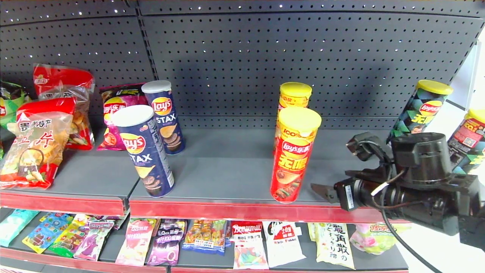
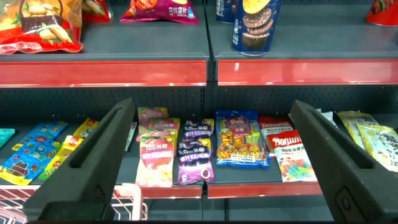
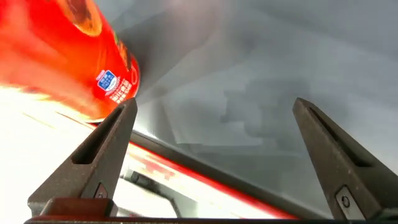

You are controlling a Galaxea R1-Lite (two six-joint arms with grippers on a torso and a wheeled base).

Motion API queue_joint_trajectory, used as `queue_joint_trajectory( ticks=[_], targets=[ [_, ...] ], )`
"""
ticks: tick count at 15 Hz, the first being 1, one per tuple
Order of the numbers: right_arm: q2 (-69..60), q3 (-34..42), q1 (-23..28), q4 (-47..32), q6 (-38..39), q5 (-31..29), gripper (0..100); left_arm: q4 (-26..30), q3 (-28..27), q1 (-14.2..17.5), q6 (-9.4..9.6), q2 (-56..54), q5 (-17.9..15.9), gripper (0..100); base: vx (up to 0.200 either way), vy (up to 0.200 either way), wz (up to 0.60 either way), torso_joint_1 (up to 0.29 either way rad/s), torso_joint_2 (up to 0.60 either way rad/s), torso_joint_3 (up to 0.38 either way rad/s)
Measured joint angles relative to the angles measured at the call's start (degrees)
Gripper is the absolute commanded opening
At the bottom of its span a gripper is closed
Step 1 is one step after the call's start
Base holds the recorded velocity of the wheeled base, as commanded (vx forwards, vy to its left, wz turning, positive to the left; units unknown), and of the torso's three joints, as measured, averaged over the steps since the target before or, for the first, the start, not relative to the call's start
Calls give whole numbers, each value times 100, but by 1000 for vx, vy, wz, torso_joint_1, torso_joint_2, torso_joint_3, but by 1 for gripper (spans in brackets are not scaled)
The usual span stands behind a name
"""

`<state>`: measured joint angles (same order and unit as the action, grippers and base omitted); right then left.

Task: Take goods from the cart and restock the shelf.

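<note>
In the head view the right arm (image 1: pixel 416 189) hides most of the right claw (image 1: pixel 319 190); both dark fingertips poke out, pointing left. It sits low at the front of the shelf (image 1: pixel 227 170), just right of the red chip can (image 1: pixel 293 159) and not touching it. This can has a yellow lid and stands upright at the shelf's near edge, partly covering a second yellow-lidded can (image 1: pixel 294 94) behind it. From the right wrist camera the claw's fingers are spread wide with nothing between them. The red can, blurred and cut off, lies beside one finger. The arm covers the bases of a green-patterned can (image 1: pixel 422 106) and a cropped can (image 1: pixel 470 132) at the right edge. The left claw (image 2: pixel 211 106) is spread open and empty, facing the candy bags (image 2: pixel 193 155) on the lower shelf.
</note>
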<state>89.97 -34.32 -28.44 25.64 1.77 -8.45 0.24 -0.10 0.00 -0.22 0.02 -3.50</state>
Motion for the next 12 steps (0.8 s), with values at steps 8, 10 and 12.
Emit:
queue_joint_trajectory(
  ticks=[8, 10, 12],
  targets=[
    [-3628, 1930, 417, -106, -1039, 1008, 100, 0, 0, 0, -2, 0, -2, 100, 0, 0, 0, 0, 0, 0],
    [-4756, 2349, 1282, -484, -1181, 1320, 100, 2, 0, 0, -2, 0, -2, 100, 0, 0, 0, 0, 0, 0],
    [-5943, 2600, 1993, -1196, -1028, 1446, 100, 2, 0, 0, 0, -2, -2, 100, 0, 0, 0, 0, 0, 0]
  ],
)
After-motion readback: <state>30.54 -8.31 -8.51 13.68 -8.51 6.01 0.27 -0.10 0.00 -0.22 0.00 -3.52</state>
